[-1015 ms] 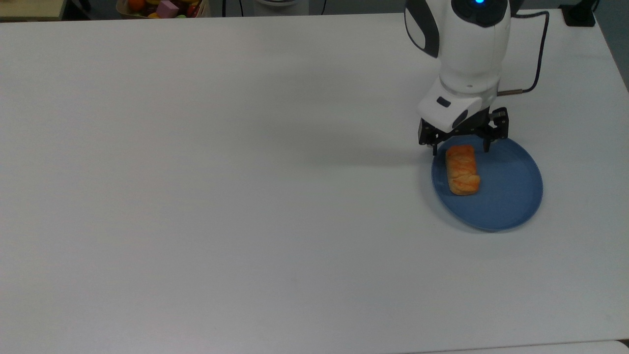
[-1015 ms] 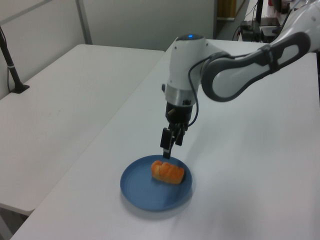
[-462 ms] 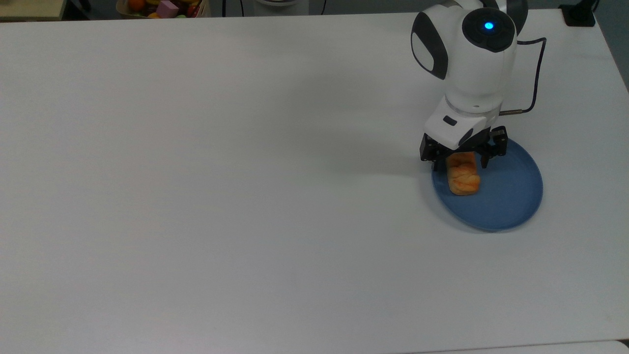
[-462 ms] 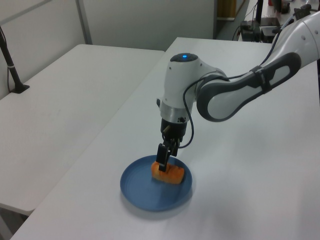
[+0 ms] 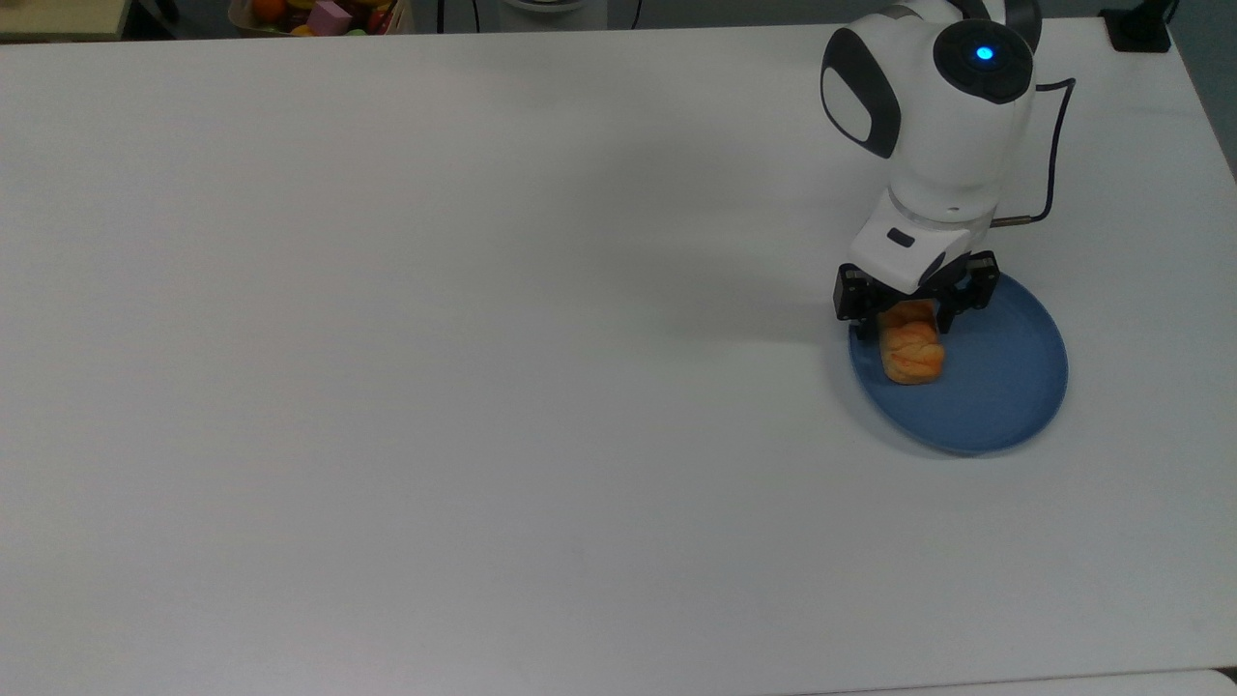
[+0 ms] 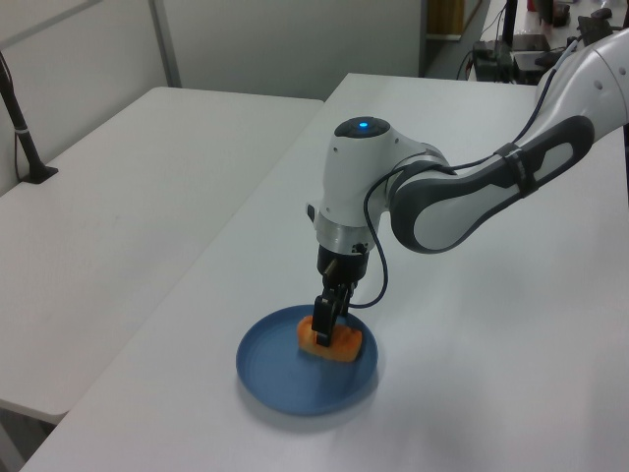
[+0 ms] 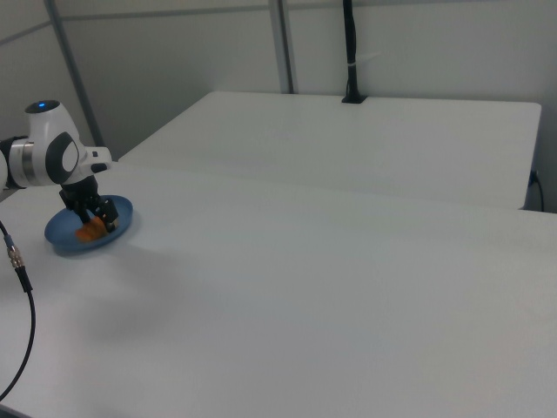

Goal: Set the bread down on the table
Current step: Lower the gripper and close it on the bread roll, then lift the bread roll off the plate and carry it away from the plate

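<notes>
The tool point(image 5: 910, 319) is down low over the blue plate point(image 5: 1005, 387), its two black fingers spread apart and standing on either side of the near end of the bread point(image 5: 910, 350), one finger off each long flank. Open, then, with a gap wider than the roll; whether the pads actually touch the crust I cannot tell from here. In the left view the tool point(image 6: 325, 329) points straight down and its tips sit level with the bread point(image 6: 334, 342) (a golden-orange, flaky little thing). The bread lies flat on the plate point(image 6: 280, 383), toward the top view's left part of it, its far end poking out beyond the fingers. The plate rests on the white desk point(image 5: 435, 338), near the top view's right edge.
</notes>
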Motion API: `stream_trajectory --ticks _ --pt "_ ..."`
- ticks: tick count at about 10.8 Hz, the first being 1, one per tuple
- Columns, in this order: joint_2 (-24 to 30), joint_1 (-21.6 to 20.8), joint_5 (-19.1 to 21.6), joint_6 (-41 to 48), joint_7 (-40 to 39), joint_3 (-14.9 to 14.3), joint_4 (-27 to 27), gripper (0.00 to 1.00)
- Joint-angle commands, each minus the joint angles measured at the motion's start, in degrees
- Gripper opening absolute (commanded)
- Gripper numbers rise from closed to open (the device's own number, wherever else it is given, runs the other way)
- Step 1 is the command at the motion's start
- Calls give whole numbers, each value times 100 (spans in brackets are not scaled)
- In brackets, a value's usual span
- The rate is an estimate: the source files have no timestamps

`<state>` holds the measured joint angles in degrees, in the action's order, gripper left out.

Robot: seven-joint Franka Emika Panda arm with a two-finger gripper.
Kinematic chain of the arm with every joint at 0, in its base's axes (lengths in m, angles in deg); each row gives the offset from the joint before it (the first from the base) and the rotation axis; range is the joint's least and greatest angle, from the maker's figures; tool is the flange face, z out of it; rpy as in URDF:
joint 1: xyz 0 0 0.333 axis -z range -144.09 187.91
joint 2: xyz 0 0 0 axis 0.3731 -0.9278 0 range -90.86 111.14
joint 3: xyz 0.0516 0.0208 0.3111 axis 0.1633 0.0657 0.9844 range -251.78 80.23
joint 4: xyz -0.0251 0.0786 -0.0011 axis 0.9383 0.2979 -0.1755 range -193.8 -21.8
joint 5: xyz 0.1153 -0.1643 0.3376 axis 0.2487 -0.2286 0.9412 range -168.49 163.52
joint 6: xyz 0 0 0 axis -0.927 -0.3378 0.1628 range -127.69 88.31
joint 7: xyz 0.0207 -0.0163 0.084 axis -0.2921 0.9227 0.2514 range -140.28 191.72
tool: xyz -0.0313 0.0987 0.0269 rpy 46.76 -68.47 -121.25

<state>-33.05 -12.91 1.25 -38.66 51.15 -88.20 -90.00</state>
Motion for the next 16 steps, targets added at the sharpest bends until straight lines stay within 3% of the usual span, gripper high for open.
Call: stream_trajectory --ticks 1,3,7,10,13,16 --pt "-93 -138 -136 -50 76 -109 57 17" --pt "-102 -183 -144 -59 76 -109 57 0" --pt "-32 -253 -144 46 103 -109 83 0" --pt "502 -174 -118 589 85 -144 83 0" --pt "1065 211 -92 1073 50 -144 75 0" --pt "1601 764 -39 1758 -475 -118 66 0"
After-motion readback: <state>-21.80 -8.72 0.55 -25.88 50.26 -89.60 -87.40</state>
